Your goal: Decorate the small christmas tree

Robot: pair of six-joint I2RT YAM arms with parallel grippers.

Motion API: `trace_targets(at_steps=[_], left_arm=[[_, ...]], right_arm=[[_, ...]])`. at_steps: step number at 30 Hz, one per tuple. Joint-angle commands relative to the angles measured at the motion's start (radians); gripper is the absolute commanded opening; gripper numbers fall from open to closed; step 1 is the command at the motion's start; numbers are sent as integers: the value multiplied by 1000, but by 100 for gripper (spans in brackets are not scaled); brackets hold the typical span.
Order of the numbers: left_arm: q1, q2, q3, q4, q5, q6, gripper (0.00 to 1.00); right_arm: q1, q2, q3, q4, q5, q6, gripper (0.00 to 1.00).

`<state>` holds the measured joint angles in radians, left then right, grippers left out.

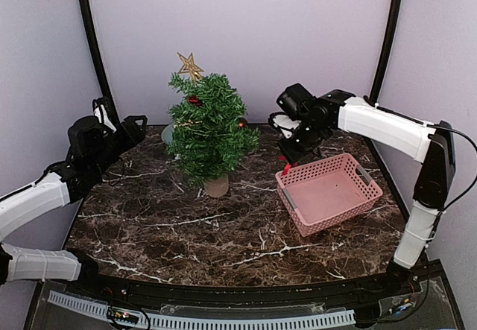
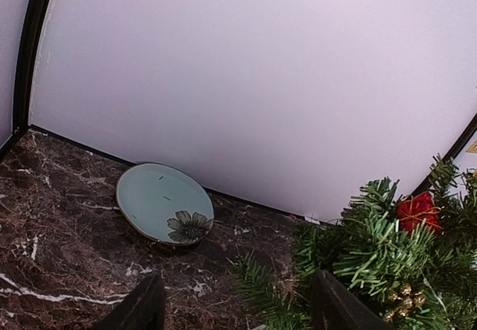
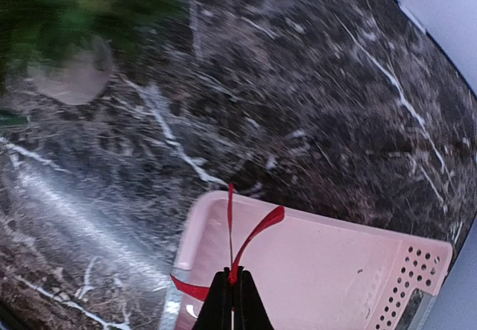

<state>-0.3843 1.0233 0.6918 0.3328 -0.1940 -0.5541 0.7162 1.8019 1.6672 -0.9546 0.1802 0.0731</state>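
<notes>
The small christmas tree (image 1: 206, 129) stands on its tan base at the back middle of the table, with a gold star on top and red ornaments in its branches; its left-hand branches show in the left wrist view (image 2: 387, 255). My right gripper (image 3: 232, 276) is shut on a red ribbon bow (image 3: 250, 233) and holds it above the back-left corner of the pink basket (image 3: 358, 263). In the top view the right gripper (image 1: 287, 165) hangs over the basket's (image 1: 328, 192) left rim, right of the tree. My left gripper (image 1: 123, 132) is open and empty, left of the tree.
A pale blue plate with a flower print (image 2: 164, 203) lies on the table by the back wall, left of the tree. Purple walls close the table at the back and sides. The marble table (image 1: 186, 226) spreads in front of the tree.
</notes>
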Motion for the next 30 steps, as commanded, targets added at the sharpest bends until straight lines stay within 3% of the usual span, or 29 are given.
trace_targets(at_steps=[1,8,12,19,22,25,30], left_arm=[[5,-85,3,-53,4,2,68],[5,-142,-10,-116,37,40,66],[5,-156,-17,-137,65,72,65],[5,-156,-18,-186,106,88,61],[5,-162,-24,-194,110,105,60],[5,-160,-14,-207,116,126,60],[5,-149,-5,-221,181,171,60]], right_arm=[[143,-54,68,-58,-63,-96,0],[393,-32,-29,-16,-267,-183,0],[472,60,-35,14,-250,-232,1],[503,191,8,66,-125,-307,9],[503,198,-35,126,-73,-332,22],[495,194,-43,139,3,-318,45],[418,38,-126,214,-37,-266,59]])
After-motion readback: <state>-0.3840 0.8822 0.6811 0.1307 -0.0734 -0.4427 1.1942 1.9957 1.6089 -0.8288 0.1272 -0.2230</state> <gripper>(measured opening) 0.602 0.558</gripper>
